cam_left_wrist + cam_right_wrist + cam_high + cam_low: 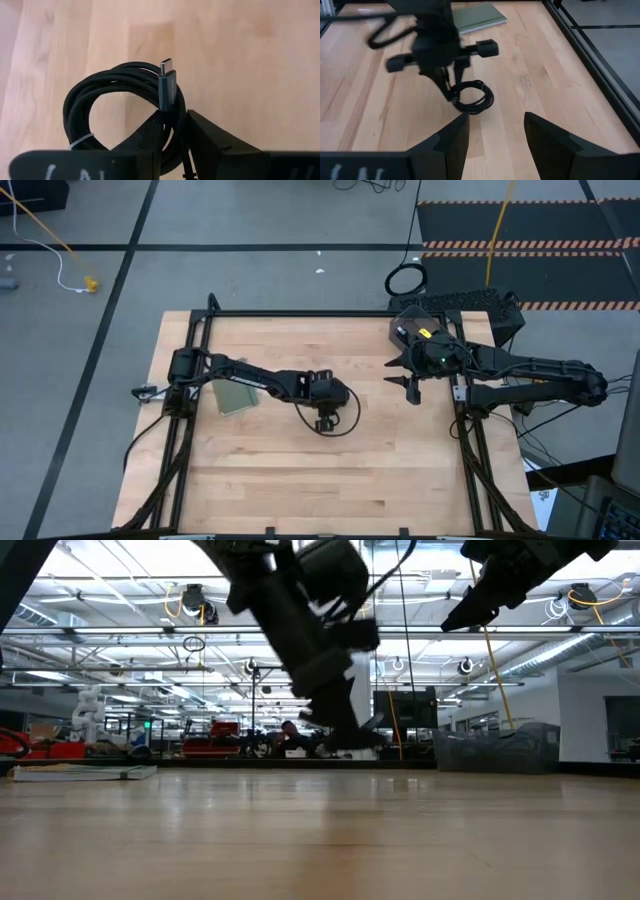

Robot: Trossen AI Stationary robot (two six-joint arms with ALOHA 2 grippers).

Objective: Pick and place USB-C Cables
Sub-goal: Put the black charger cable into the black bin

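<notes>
A green notebook (238, 397) lies flat on the wooden desk (300, 480) toward its left side. Beyond the desk's far edge, a black cord loop (406, 280) rests on the grey floor, and a yellow cord (45, 225) trails across the floor at far left.

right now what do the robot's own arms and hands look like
Both arms are dark, jointed and slim, with black cables trailing from their bases. The left hand has two black wedge-shaped fingers. The right hand looks the same, with a yellow mark and small green light behind it.

Left claw (325, 420) apparently on black cable (340, 416)
</notes>
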